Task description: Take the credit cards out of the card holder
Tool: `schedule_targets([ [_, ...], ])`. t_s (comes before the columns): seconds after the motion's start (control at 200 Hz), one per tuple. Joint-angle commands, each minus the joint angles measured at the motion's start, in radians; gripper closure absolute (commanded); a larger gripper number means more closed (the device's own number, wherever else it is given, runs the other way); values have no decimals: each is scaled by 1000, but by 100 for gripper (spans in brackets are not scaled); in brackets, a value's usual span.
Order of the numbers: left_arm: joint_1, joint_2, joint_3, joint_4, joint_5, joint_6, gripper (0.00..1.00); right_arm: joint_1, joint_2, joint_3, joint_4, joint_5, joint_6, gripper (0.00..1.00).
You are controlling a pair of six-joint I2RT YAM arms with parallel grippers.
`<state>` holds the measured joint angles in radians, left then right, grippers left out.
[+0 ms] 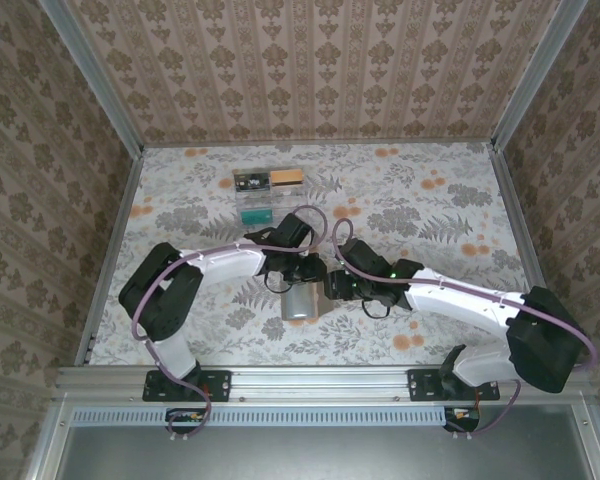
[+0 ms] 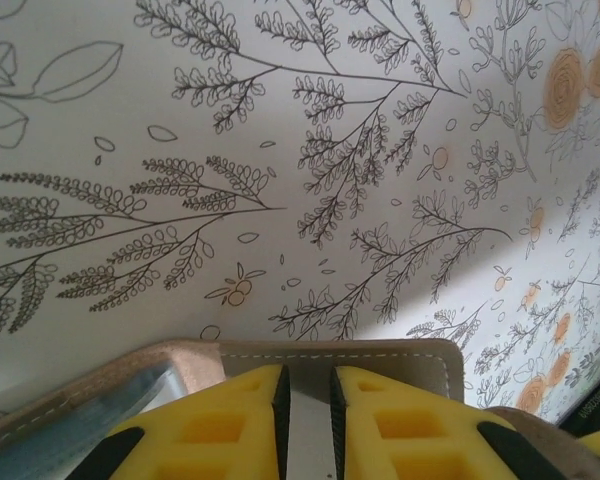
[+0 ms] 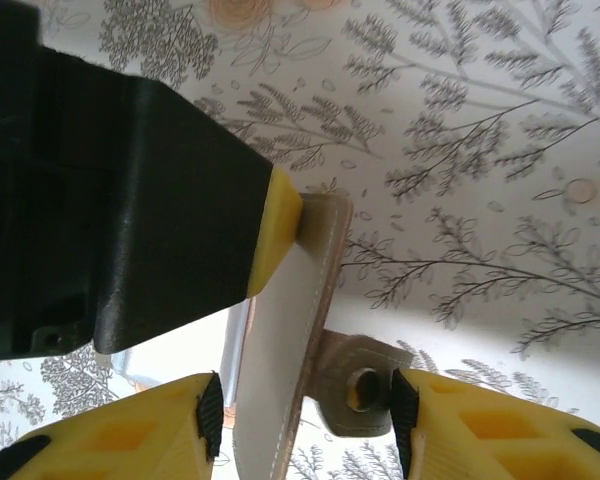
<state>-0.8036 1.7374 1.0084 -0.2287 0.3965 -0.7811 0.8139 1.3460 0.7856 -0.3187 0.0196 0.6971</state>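
Card holder held edge-on over the patterned table, midway between the two arms. Left gripper pinches the stitched rim, fingers nearly together. Right gripper is released, fingers parted either side of the panel and snap tab. Risk: with one narrow edge grip, the holder may swing or slip free. Whether credit cards sit inside cannot be told.
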Motion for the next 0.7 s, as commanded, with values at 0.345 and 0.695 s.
schedule_targets([
  [0.345, 53, -262, -122, -135, -158, -33, 65, -9, 164, -1, 23, -18, -5, 74],
  [0.695, 67, -337, -306, -116, -139, -74, 60, -10, 202, 18, 3, -1, -25, 75],
])
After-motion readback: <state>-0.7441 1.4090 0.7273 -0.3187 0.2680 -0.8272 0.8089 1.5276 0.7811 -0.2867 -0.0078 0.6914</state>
